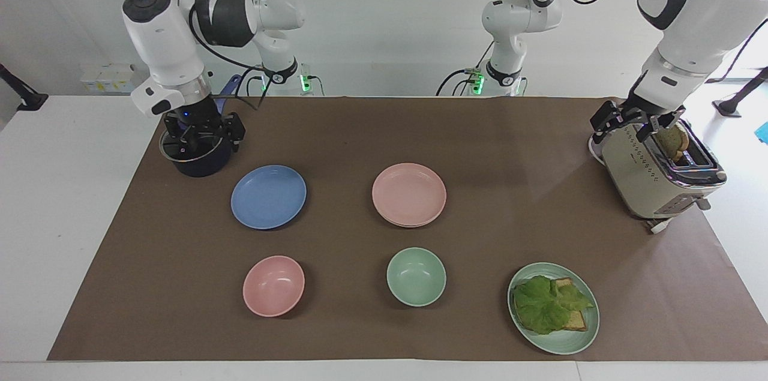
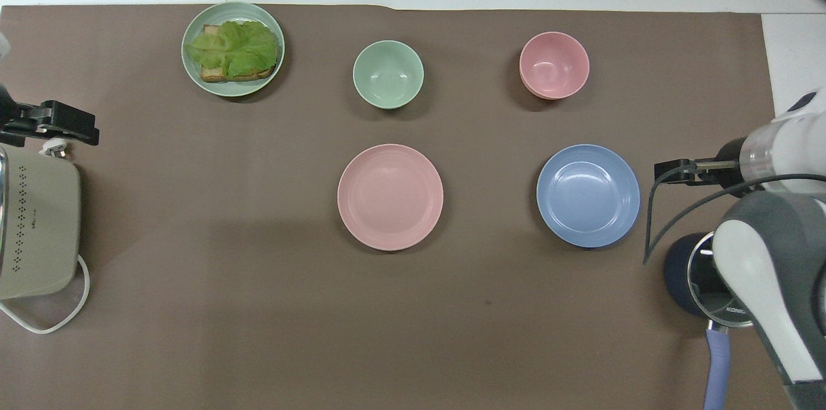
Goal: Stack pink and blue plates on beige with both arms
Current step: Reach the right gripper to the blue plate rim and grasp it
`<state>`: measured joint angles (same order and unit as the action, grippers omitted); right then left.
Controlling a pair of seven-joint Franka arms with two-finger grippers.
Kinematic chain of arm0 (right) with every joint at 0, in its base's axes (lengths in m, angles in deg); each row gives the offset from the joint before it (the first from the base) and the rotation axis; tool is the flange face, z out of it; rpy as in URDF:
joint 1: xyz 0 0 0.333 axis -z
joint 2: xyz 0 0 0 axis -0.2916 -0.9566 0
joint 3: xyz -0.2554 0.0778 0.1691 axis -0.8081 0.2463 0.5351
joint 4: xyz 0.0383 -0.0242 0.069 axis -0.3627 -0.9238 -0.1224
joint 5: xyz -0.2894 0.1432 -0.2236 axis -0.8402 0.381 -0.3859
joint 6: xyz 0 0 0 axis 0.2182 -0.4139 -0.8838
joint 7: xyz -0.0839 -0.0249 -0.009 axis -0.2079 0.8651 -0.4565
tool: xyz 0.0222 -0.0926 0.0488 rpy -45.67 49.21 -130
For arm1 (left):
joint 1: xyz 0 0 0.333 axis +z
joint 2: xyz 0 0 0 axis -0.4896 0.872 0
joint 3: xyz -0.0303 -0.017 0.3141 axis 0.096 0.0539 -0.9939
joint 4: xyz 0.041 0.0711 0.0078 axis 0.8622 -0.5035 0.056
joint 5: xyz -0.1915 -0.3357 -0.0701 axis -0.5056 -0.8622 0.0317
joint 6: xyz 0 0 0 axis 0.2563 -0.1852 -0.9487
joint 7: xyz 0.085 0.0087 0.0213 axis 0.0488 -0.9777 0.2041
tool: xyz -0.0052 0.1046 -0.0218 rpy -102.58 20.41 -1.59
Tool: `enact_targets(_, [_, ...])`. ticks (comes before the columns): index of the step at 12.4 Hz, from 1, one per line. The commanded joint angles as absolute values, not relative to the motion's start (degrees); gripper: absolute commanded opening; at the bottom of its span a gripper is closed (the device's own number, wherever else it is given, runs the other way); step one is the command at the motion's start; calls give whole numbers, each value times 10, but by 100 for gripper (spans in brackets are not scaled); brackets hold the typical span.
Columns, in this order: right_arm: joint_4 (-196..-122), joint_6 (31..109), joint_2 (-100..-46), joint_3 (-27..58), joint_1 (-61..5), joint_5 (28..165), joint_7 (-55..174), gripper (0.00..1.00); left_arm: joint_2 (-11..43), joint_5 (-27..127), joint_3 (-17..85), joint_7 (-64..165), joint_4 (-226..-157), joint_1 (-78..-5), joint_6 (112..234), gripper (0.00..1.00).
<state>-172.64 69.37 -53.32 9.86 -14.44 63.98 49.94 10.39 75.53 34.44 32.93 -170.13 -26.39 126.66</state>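
Note:
The pink plate (image 1: 409,194) (image 2: 390,197) lies mid-table; a second rim line shows under its edge farthest from the robots. The beige plate cannot be made out as such. The blue plate (image 1: 268,196) (image 2: 588,195) lies beside the pink one, toward the right arm's end. My right gripper (image 1: 203,138) (image 2: 671,172) hangs open and empty high beside the dark pot, close to the blue plate's edge. My left gripper (image 1: 627,123) (image 2: 77,127) is open and empty above the toaster's end.
A dark lidded pot (image 1: 195,160) (image 2: 684,271) stands beside the blue plate. A beige toaster (image 1: 654,183) (image 2: 39,229) holds a bread slice. Farther out are a pink bowl (image 1: 273,285), a green bowl (image 1: 416,276) and a green plate (image 1: 564,342) with lettuce toast.

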Motion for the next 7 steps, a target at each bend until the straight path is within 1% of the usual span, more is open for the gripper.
enact_targets(1, [-1827, 815, -529, 98, -124, 688, 525, 100, 62, 762, 352, 314, -1697, -263, 1246, 100])
enact_targets(2, [-1836, 847, -544, 98, -124, 693, 533, 100, 52, 760, 357, 319, -1698, -264, 1245, 100])
enact_targets(5, [-1837, 921, -606, 99, -113, 695, 550, 100, 47, 756, 359, 329, -1701, -263, 1240, 100])
enact_targets(7, [-1838, 935, -624, 99, -113, 731, 559, 100, 46, 755, 359, 324, -1706, -260, 1240, 100])
